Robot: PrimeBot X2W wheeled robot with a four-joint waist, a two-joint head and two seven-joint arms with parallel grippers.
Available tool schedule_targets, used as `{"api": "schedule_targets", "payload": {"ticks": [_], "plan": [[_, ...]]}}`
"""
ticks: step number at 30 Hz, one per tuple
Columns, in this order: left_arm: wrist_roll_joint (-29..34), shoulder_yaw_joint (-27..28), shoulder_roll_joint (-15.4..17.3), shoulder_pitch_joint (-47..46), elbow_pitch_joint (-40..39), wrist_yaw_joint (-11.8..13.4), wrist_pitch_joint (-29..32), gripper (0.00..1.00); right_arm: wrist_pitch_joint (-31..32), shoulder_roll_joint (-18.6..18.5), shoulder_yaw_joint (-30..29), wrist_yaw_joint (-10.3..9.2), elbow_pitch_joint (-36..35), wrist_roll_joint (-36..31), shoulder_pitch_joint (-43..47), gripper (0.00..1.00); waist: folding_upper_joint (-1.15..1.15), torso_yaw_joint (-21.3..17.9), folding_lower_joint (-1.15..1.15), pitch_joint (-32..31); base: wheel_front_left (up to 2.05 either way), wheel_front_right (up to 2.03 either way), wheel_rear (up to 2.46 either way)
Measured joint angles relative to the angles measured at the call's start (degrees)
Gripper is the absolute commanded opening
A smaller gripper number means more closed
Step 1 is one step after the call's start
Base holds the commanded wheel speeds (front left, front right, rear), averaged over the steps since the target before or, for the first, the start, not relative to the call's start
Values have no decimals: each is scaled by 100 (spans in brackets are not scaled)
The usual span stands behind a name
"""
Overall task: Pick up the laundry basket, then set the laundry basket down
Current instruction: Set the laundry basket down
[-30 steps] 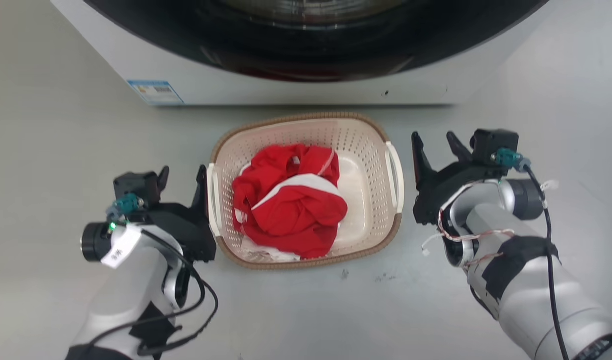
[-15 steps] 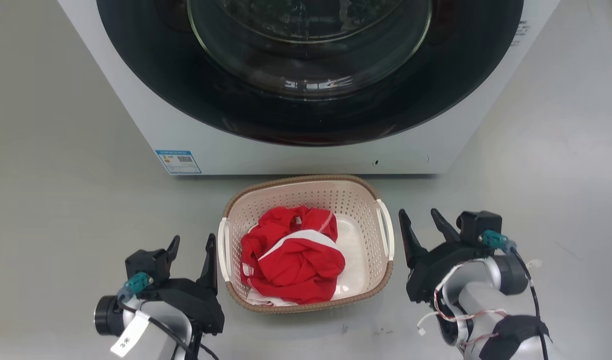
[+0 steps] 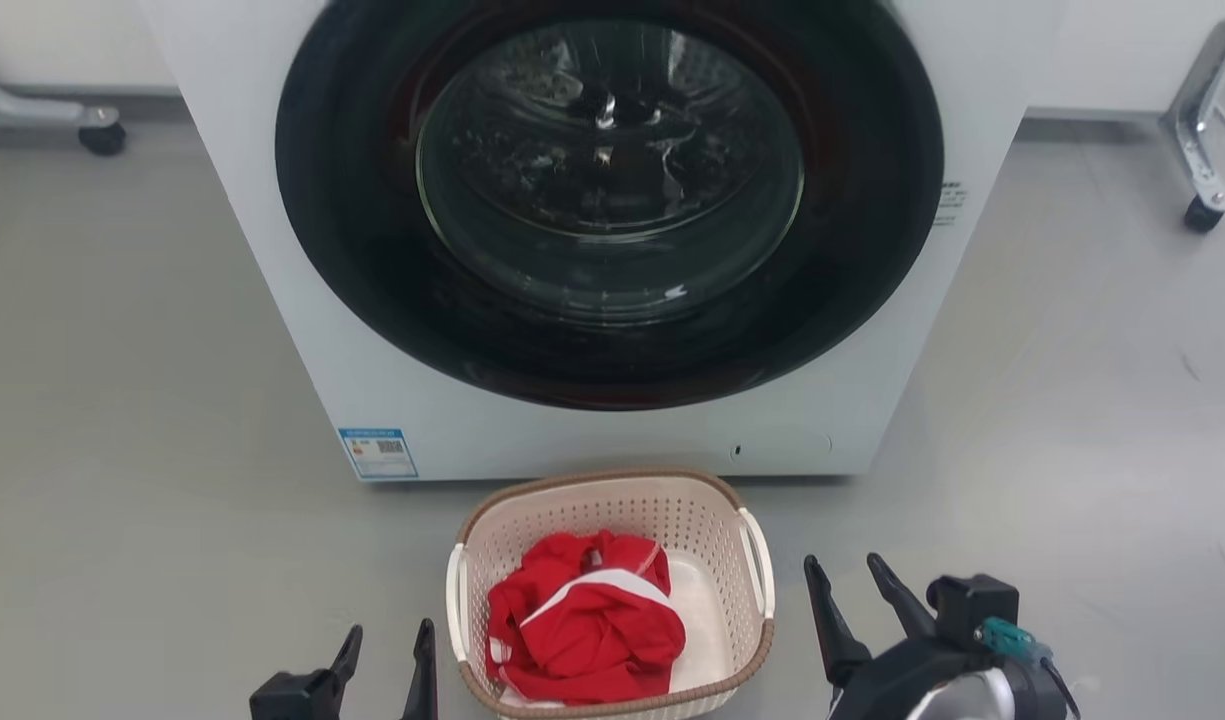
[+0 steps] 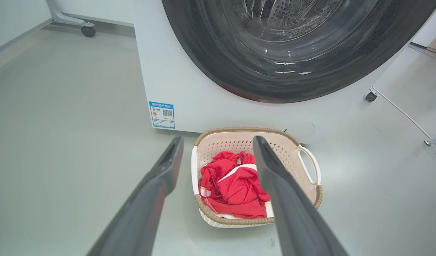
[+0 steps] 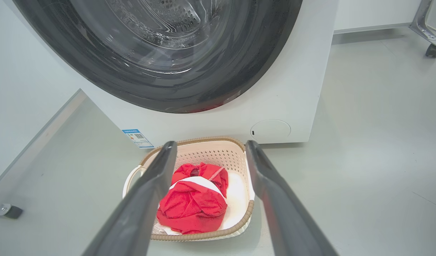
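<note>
Basket [image 3: 672, 520] is sitting on the floor [image 3: 122, 450] just in front of the washer [image 3: 372, 350]. Left gripper [image 3: 387, 650] is hanging off to the side of its left handle [image 3: 455, 600], not touching it, jaws spread and empty. Red cloth [image 3: 582, 640] is lying bunched inside, so it's looking light, though I'm guessing the perforated plastic flexes a little. Right handle [image 3: 757, 560] is facing the right gripper [image 3: 852, 600], also spread and empty. Both handles are looking like the places to grip.
</note>
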Motion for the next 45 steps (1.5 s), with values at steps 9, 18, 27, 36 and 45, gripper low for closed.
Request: {"api": "schedule_targets", "payload": {"ticks": [9,18,27,36,45], "plan": [[281,327,111,753,-918,53,0,100,0,-31,-700,-12,-935,-586,1006,100,0,-23,0,-480,0,0,0],[541,549,80,1334,-1750,100,0,100,0,132,-1425,-16,-1838,-1422,1770,100,1,-133,1,-521,0,0,0],[810,672,14,1534,-2215,101,0,100,0,274,-1908,-16,-2539,-2025,2208,100,1,-228,1,-478,0,0,0],[1043,681,-12,1550,-2410,101,0,100,0,355,-2079,-16,-2939,-2359,2318,100,1,-233,1,-457,0,0,0],[1120,724,-24,1551,-2498,102,0,100,-1,408,-2128,-16,-3136,-2563,2325,100,1,-215,1,-431,0,0,0]]}}
